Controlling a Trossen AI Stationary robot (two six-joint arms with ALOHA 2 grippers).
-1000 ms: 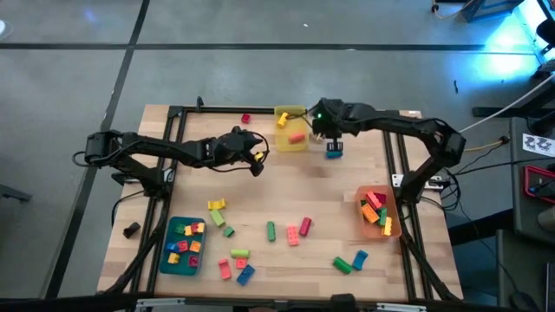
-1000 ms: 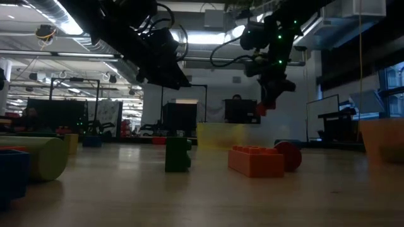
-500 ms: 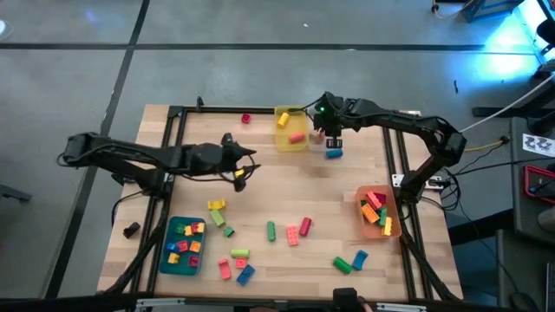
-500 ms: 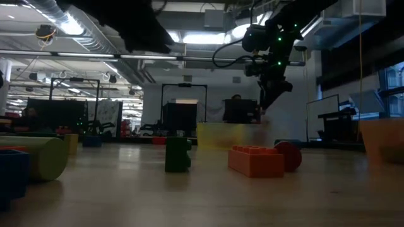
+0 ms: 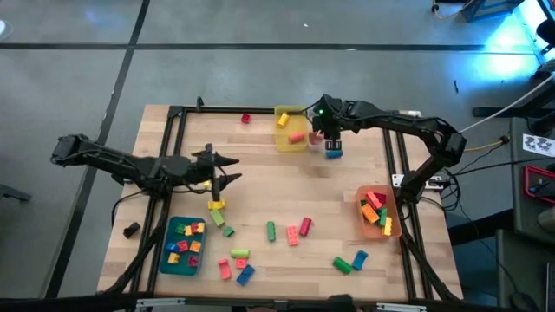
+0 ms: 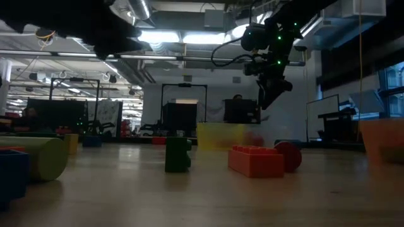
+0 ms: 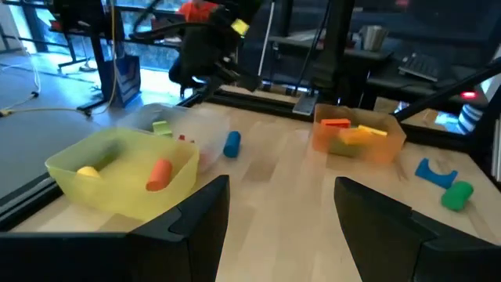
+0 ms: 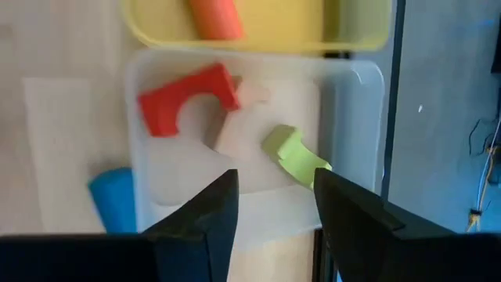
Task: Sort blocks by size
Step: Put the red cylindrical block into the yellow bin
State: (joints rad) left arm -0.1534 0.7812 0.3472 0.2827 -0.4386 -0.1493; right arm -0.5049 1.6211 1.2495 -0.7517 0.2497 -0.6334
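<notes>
On the wooden table (image 5: 286, 186), the right gripper (image 8: 270, 205) has parted its jaws above the clear bin (image 8: 344, 117), upper centre; a red block (image 8: 188, 100) now lies inside, sorted. The left gripper (image 5: 217, 172), jaws apart, has withdrawn leftward.

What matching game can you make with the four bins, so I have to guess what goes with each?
Bins:
1. yellow bin
2. clear bin
3. orange bin
4. teal bin

Clues:
A. sits by the right edge of the table
B. holds a red arch block and a green block
C. sits near the table's left edge
D. holds an orange cylinder

Pairs: 1-D, 2-B, 3-A, 4-C
</notes>
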